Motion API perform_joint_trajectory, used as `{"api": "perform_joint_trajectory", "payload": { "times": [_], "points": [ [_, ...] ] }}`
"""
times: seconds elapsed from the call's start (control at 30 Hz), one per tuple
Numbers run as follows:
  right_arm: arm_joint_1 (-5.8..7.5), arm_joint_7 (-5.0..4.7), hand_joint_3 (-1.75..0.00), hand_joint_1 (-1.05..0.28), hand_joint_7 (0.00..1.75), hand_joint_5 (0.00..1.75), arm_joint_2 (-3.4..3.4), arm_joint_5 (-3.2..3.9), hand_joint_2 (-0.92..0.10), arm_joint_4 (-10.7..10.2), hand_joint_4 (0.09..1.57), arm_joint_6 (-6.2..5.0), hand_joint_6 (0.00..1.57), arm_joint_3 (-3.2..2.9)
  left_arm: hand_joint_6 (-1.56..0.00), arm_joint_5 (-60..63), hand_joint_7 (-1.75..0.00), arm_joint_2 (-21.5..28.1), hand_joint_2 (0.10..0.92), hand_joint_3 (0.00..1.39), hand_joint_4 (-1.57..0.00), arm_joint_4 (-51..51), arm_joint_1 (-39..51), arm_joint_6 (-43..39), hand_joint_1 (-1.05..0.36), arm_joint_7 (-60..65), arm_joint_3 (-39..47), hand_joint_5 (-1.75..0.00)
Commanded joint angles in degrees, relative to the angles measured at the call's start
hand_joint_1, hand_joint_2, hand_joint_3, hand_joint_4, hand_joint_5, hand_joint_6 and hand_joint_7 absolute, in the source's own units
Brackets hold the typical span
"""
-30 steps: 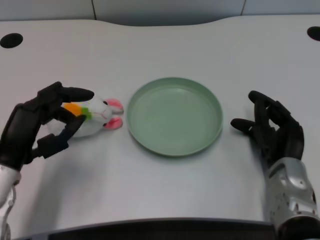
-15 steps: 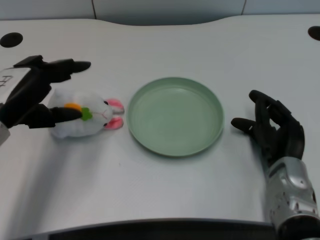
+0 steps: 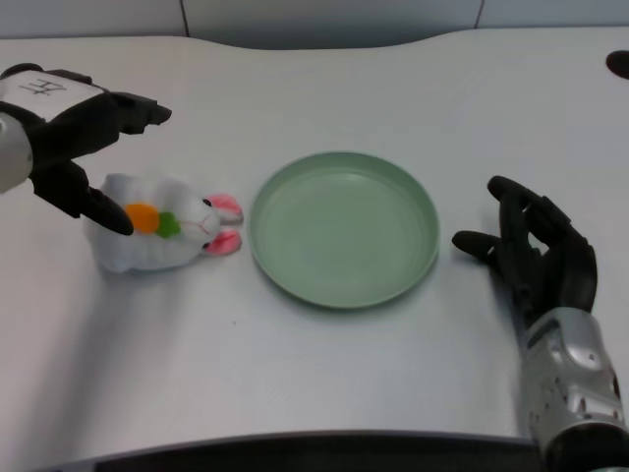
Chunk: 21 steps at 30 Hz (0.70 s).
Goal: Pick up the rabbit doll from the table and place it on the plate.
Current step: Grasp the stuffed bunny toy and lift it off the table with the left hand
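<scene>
A white rabbit doll (image 3: 162, 234) with pink ears and an orange-and-green carrot lies on its back on the white table, just left of the green plate (image 3: 343, 227). The plate holds nothing. My left hand (image 3: 81, 146) hovers over the doll's rear, at the upper left, with its fingers spread apart. One lower finger reaches down close to the doll's front by the carrot; contact cannot be made out. Nothing is held in that hand.
My right hand (image 3: 538, 255) rests on the table to the right of the plate. Dark round holes sit in the table's far corners (image 3: 617, 65). The table's front edge runs along the bottom of the picture.
My left hand has lifted and swung toward the far left, its fingers spreading. The doll has stayed by the plate's left rim.
</scene>
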Motion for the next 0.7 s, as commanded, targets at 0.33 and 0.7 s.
{"api": "perform_joint_trajectory", "payload": {
  "times": [0.33, 0.7],
  "points": [
    [0.41, -0.04, -0.31, -0.31, 0.43, 1.02, 0.18, -0.13, -0.92, -0.6, 0.70, 0.50, 0.69, 0.33, -0.11, 1.6, -0.01, -5.6, 0.921, 0.03, -0.06, 14.5, -7.7, 1.1, -0.93, 2.5, -6.2, -0.08],
    [0.90, 0.04, -0.31, -0.30, 0.43, 1.03, 0.18, 0.02, -0.92, -1.3, 0.71, 0.42, 0.71, 0.32, -0.15, 4.6, -0.02, -9.3, 0.919, 0.02, -0.12, 31.5, -13.0, -0.6, -0.91, 10.9, -11.6, -0.12]
  ]
}}
